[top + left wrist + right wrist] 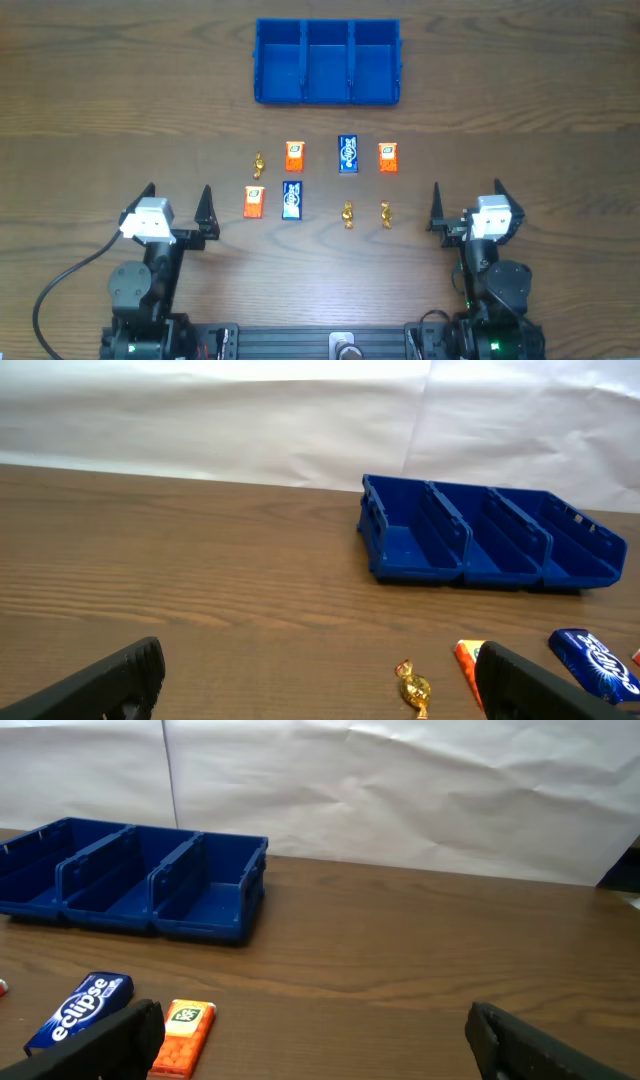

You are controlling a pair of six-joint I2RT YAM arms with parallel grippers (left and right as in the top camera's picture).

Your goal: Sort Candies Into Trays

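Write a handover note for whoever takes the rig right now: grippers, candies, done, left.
Left gripper: open, empty, raised beside the candies.
Right gripper: open, empty, on the candies' other side.
Blue tray: three compartments, all empty, at the far side of the table.
Candies lie loose between grippers and tray: orange boxes, blue packs, gold wrapped candies.
Done: nothing sorted.
Left: all eight candies, presumably one kind per compartment.

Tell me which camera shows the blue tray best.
The top view: the blue tray lies whole, all three compartments seen from above. Both wrist views show it obliquely, walls partly hiding the floors.
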